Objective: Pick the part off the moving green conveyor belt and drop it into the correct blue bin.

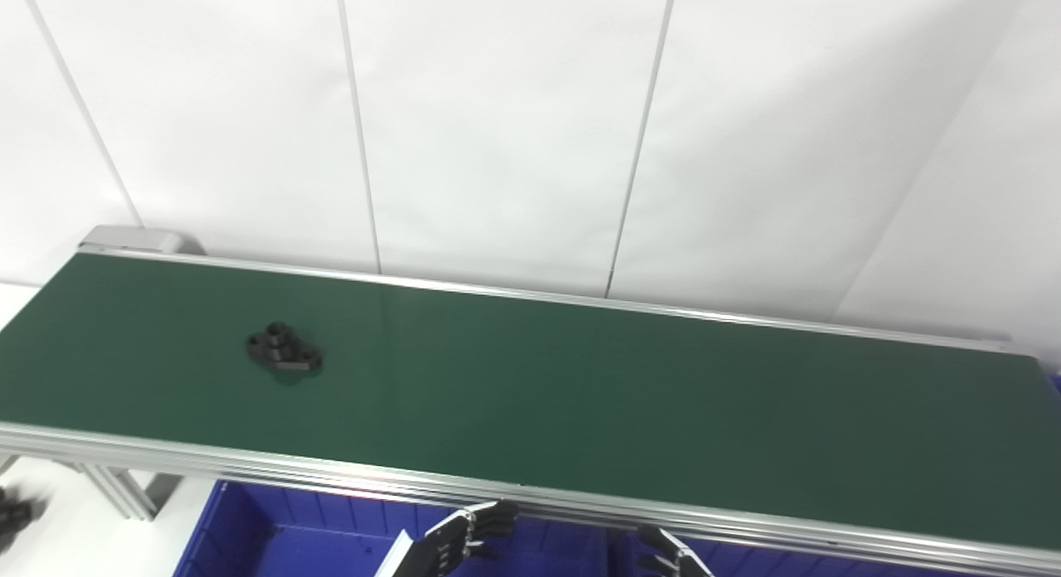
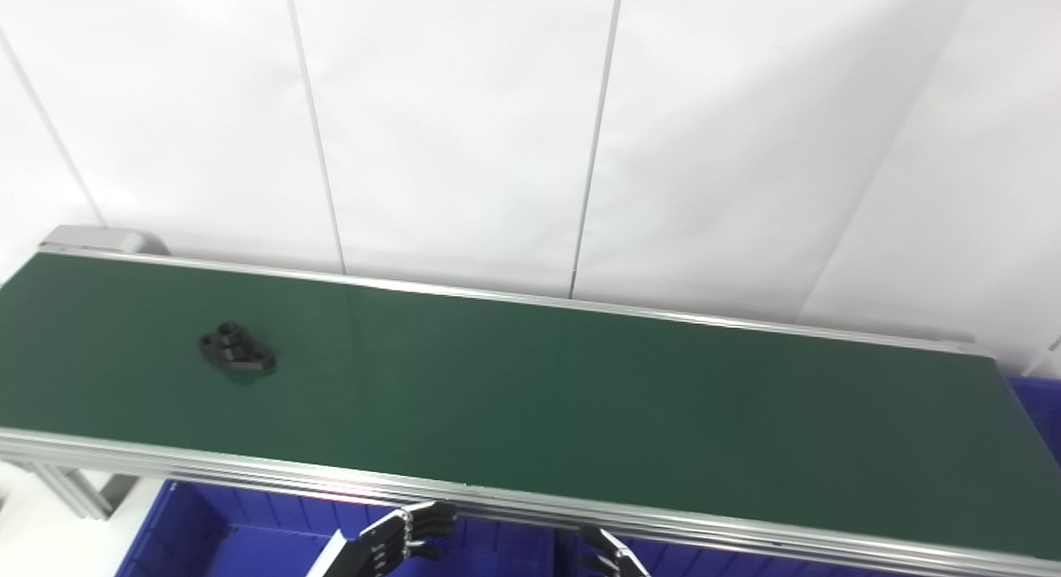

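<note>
A small black part point(image 1: 283, 350) with raised round bosses lies on the left portion of the green conveyor belt point(image 1: 580, 378). Both hands hang low at the bottom edge, in front of the belt's near rail and over the blue bins. My left hand point(image 1: 464, 540) shows spread fingers with nothing in them. Only the fingertips of my right hand point(image 1: 670, 554) poke into view, apart and holding nothing. Both hands are far to the right of the part and below the belt level.
Blue bins point(image 1: 249, 535) sit under the near rail point(image 1: 331, 476) of the belt, with another blue edge point(image 2: 1036, 411) at the belt's right end. White wall panels stand behind. A dark object point(image 1: 12, 515) lies at the lower left on the white floor.
</note>
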Robot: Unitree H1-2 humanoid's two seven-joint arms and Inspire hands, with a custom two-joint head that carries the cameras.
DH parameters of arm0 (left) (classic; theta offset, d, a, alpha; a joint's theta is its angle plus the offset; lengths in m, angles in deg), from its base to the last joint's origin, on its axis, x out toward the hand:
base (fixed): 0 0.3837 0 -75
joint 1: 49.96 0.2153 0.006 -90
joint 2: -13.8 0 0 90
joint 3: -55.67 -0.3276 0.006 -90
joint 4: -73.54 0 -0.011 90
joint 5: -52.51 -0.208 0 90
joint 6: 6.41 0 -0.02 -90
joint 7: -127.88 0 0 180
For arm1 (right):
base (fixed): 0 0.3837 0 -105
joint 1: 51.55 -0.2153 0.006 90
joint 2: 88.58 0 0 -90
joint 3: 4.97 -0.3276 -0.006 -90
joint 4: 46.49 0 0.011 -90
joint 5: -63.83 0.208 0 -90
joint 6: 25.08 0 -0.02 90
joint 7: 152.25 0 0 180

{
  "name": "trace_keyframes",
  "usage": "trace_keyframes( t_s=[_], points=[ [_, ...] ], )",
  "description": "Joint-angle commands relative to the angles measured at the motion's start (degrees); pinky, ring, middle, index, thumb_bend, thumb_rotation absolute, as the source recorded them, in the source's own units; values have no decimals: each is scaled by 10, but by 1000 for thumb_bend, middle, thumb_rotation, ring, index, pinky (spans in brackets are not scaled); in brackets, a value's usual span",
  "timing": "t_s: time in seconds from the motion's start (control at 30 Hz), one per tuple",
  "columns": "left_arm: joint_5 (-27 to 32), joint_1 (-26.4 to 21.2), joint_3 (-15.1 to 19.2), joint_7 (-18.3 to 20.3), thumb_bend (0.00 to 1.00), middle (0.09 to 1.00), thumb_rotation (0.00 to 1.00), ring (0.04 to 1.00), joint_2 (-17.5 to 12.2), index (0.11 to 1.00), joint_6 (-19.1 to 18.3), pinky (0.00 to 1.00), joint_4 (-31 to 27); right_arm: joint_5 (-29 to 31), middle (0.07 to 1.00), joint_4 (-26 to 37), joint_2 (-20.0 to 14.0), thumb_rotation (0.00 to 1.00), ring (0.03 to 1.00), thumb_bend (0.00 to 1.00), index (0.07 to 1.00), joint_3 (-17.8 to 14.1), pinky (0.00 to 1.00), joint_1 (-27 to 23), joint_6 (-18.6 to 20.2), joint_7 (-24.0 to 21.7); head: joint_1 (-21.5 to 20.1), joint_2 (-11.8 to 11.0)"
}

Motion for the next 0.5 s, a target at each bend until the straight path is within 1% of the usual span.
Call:
trace_keyframes(
  t_s=[0.0, 0.1, 0.2, 0.33, 0.47],
  points=[
    [-3, -5, -1, -7, 865, 799, 682, 790, 7, 773, 23, 713, -20, 1, 873, 20, -2, 862, 809, 810, 836, 0, 748, -4, -30, 6, 0, 1],
    [-2, -4, -1, -5, 871, 800, 679, 794, 8, 775, 22, 722, -22, 2, 873, 21, -3, 873, 806, 818, 835, -1, 741, -3, -30, 4, -1, 4],
    [-5, -3, -2, -4, 853, 805, 670, 797, 8, 778, 21, 727, -25, 5, 876, 23, -6, 862, 807, 804, 841, -1, 749, -3, -30, 1, 0, 7],
    [-9, -2, -1, -5, 856, 810, 678, 798, 9, 779, 19, 733, -27, 0, 874, 24, -7, 860, 801, 809, 842, 0, 747, -4, -30, 6, 1, 8],
    [-9, -4, -1, -5, 835, 810, 667, 798, 10, 782, 20, 729, -26, 0, 876, 21, -7, 863, 800, 821, 841, -1, 743, -6, -30, 8, 1, 8]
  ],
)
